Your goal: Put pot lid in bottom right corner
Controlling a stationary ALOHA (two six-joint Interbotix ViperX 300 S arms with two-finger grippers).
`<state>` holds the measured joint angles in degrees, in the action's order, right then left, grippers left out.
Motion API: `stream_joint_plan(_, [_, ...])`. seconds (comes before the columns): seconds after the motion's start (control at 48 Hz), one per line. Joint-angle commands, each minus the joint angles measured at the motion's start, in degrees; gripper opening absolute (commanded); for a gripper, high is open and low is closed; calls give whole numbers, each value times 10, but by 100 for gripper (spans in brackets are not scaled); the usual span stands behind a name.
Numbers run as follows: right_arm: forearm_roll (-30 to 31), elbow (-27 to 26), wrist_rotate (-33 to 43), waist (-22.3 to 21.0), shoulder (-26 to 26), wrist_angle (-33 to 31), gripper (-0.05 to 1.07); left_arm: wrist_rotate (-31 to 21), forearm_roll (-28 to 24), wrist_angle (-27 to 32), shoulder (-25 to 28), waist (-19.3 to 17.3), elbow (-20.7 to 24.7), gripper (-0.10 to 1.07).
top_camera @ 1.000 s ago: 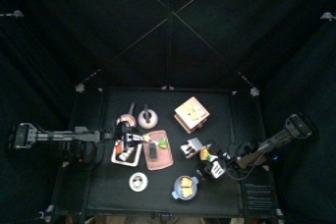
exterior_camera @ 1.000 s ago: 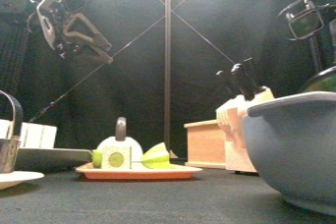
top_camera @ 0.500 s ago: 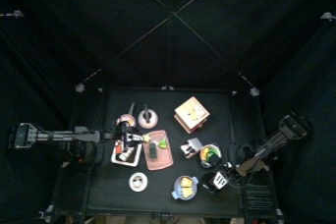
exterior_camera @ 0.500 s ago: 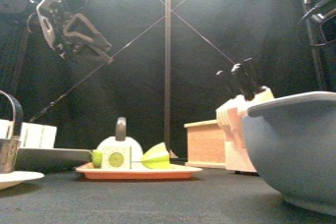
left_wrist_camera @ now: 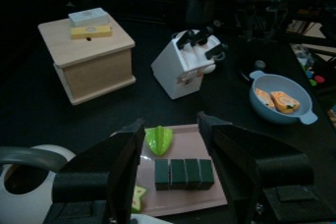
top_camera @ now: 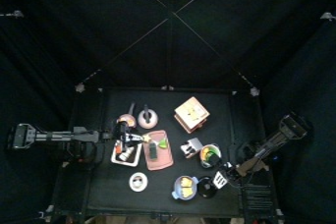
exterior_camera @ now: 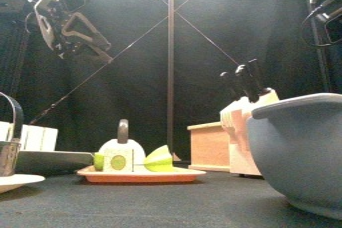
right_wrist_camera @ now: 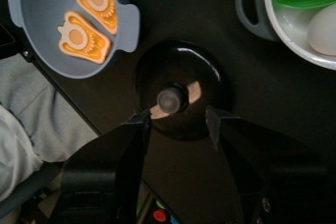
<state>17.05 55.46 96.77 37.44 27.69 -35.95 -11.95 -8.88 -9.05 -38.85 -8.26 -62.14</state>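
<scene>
The pot lid (right_wrist_camera: 178,71) is black and round with a knob in its middle. It lies flat on the black table between a grey-blue bowl (right_wrist_camera: 79,22) and a pot (right_wrist_camera: 296,12). My right gripper (right_wrist_camera: 174,125) hangs over the lid's near rim with its jaws apart; the knob sits just beyond the fingertips, untouched. In the top view the right gripper (top_camera: 226,177) is near the table's front right. My left gripper (left_wrist_camera: 171,135) is open and empty above a pink cutting board (left_wrist_camera: 197,194), at the table's left side (top_camera: 85,149).
A wooden box (left_wrist_camera: 89,56), a white knife block (left_wrist_camera: 187,61) and the grey-blue bowl (left_wrist_camera: 282,95) with orange pieces stand around the middle. The bowl (exterior_camera: 301,147) fills the right of the front view. The table's right edge (top_camera: 258,159) is close to the right arm.
My right gripper has moved toward the table's front right and has slid out to the right edge of the front view. The left arm has not moved.
</scene>
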Motion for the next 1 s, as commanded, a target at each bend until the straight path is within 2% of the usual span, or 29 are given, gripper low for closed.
stream_joint_plan(0.0, [2,-5,-1,-4,4,3,84,1,4,-5,-4,-2,6,84])
stream_joint_plan(0.208, [3,-6,-4,-21,5,1,84,2,4,-5,-4,-2,5,84])
stream_joint_plan(0.479, [41,-8,-3,-50,18,-18,84,2,4,-5,-4,-2,5,84])
stream_joint_plan(0.812, [84,-4,3,-133,28,-76,83,2,4,-5,-4,-2,4,84])
stream_joint_plan(0.979, [106,10,7,-169,25,-74,84,2,4,-7,-4,-2,4,84])
